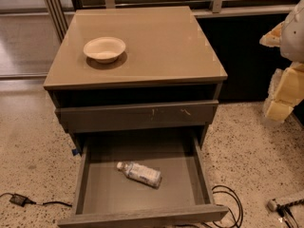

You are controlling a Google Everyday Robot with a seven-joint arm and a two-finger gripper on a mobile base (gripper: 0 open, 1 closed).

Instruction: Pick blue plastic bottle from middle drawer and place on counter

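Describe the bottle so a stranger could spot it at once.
Below the glossy tan counter, the middle drawer stands open. On its bare floor lies the blue plastic bottle, on its side, white cap to the left. It is the drawer's only item; the white bowl sits on the counter, and the gripper hangs far right.

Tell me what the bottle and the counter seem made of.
The blue plastic bottle: probably clear plastic, see-through body, white cap. The counter: glossy tan, perhaps laminate or glass; it reflects light. The pincer is at the right edge.
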